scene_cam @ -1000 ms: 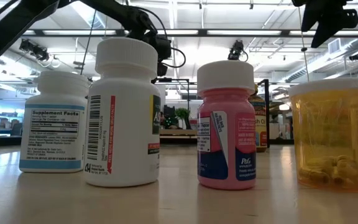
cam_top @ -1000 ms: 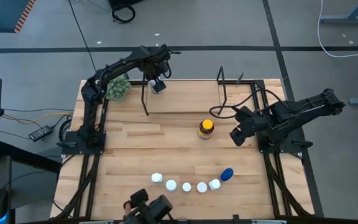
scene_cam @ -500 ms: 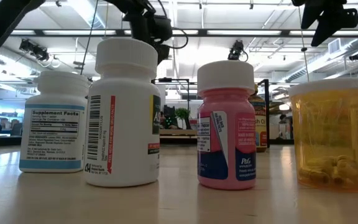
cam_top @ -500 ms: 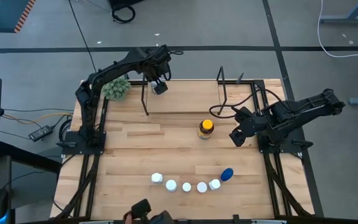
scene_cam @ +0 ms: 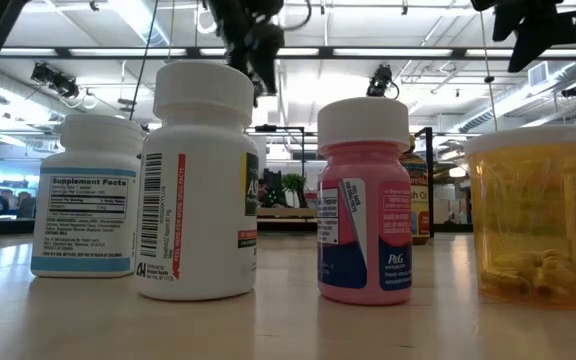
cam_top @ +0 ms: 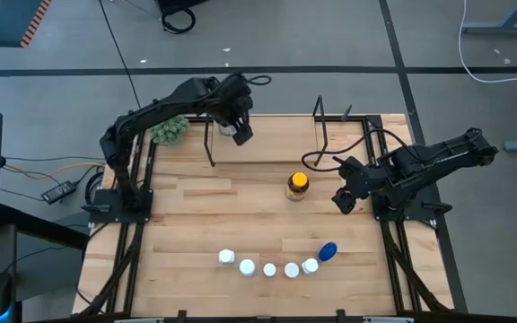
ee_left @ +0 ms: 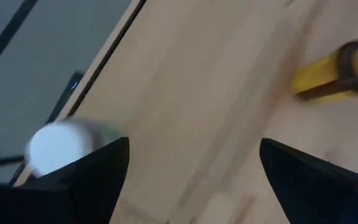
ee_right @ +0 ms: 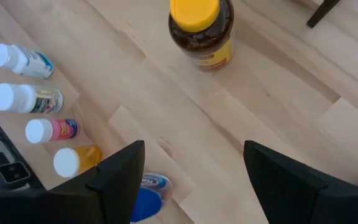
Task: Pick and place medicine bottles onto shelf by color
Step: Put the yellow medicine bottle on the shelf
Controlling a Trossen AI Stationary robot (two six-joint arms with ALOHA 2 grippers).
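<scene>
My left gripper (cam_top: pixel 239 133) hangs open and empty above the left end of the shelf (cam_top: pixel 272 140). In its wrist view a small white bottle (ee_left: pixel 58 147) stands on the wood near the board's edge, just past one finger and apart from it. The amber bottle with a yellow cap (cam_top: pixel 297 186) stands mid-table, also seen from both wrists (ee_left: pixel 340 71) (ee_right: pixel 201 31). My right gripper (cam_top: pixel 341 199) waits open to the right of the amber bottle. Several small white-capped bottles (cam_top: pixel 269 268) and a blue one (cam_top: pixel 328 250) form a row near the front edge.
A green fuzzy plant ball (cam_top: pixel 170 128) sits at the table's far left corner, beside the shelf's black wire upright (cam_top: pixel 210 144). The other upright (cam_top: pixel 321 135) stands far right. In the low view the front-row bottles (scene_cam: pixel 200 180) fill the foreground. Bare wood lies between row and shelf.
My left gripper has risen from the shelf's left end and drifted toward the table's right and near side, tipping less steeply downward. It stays open, and the white bottle stays behind on the wood. My right gripper has kept still.
</scene>
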